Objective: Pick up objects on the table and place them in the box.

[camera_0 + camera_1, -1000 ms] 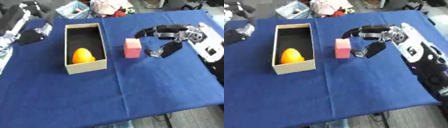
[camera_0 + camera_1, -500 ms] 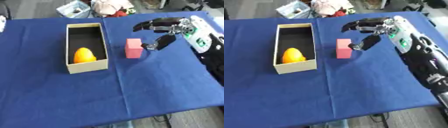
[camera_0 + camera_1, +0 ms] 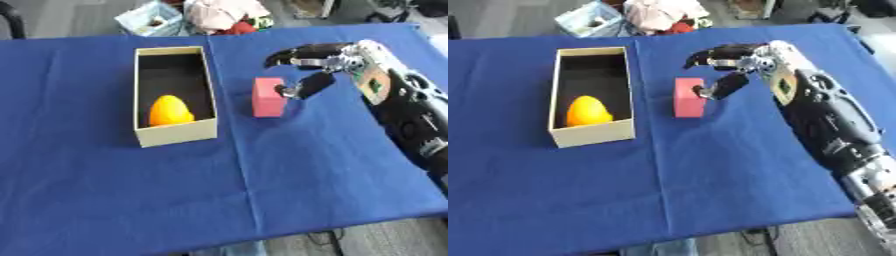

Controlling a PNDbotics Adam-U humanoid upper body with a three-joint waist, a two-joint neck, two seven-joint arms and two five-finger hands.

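The right hand [image 3: 308,70] hangs spread at the pink block [image 3: 268,96], upper fingers [image 3: 297,51] arched above its far edge and thumb [image 3: 301,87] just beside its 3 o'clock face — contact appears imminent, though I cannot tell whether it touches. Risk: a closure catching only the top corner would likely tip or skid the block across the blue cloth [image 3: 262,175], away from the box [image 3: 172,135] at its 9 o'clock. The block reads as a matte, square-edged slab standing upright; the box is a plain cream card trough with a dark interior, already holding a smooth, rounded orange object [image 3: 170,110] at its near end — the left hand is out of view.
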